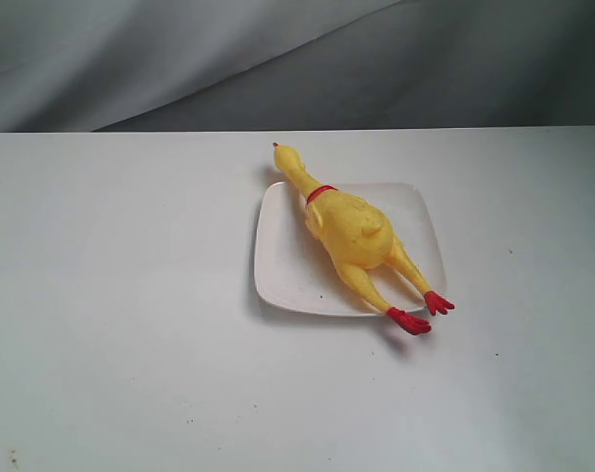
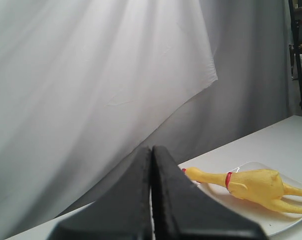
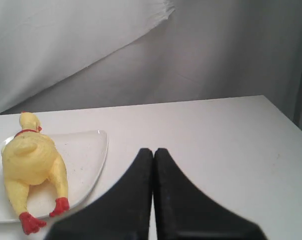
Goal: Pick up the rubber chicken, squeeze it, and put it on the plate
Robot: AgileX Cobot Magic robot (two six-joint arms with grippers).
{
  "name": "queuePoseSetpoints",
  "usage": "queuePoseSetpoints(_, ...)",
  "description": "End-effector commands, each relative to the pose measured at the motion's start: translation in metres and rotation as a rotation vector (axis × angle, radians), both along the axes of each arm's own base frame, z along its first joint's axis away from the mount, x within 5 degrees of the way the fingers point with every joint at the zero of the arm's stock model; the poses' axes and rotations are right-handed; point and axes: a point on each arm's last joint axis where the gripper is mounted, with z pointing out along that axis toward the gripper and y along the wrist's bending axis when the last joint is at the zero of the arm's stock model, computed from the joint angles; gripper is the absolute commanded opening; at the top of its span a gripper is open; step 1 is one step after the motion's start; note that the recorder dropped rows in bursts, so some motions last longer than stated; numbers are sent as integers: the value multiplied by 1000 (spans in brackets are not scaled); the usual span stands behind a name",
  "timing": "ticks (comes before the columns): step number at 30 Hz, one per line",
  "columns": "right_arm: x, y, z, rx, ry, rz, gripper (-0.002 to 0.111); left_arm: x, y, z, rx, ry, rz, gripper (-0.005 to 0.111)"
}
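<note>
The yellow rubber chicken (image 1: pixel 351 234) lies diagonally across the white square plate (image 1: pixel 287 265). Its head and red beak tip overhang the far rim, and its red feet stick out past the near right corner. No arm shows in the exterior view. In the left wrist view the chicken (image 2: pixel 255 185) rests on the plate (image 2: pixel 285 225), well off from my left gripper (image 2: pixel 151 150), whose black fingers are pressed together on nothing. The right wrist view shows the chicken (image 3: pixel 28 160) on the plate (image 3: pixel 88 150), apart from my right gripper (image 3: pixel 153 151), also shut and empty.
The white table (image 1: pixel 110 295) carries the plate near its middle. A grey and white cloth backdrop (image 1: pixel 277 59) hangs behind the far edge. A dark stand (image 2: pixel 300 60) rises beyond the table in the left wrist view.
</note>
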Motion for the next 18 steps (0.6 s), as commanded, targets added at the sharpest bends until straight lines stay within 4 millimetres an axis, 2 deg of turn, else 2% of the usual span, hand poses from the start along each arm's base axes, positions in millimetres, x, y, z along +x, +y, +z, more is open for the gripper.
queuePoseSetpoints(1, -1, 0, -7, -35, 71, -4, 0, -2, 1, 1, -16, -5, -11, 0)
queuePoseSetpoints(5, -2, -1, -13, -55, 136, -14, 0, -2, 1, 1, -16, -5, -11, 0)
queuePoseSetpoints(18, -2, -2, -13, -44, 142, -23, 0, -2, 1, 1, -16, -5, -11, 0)
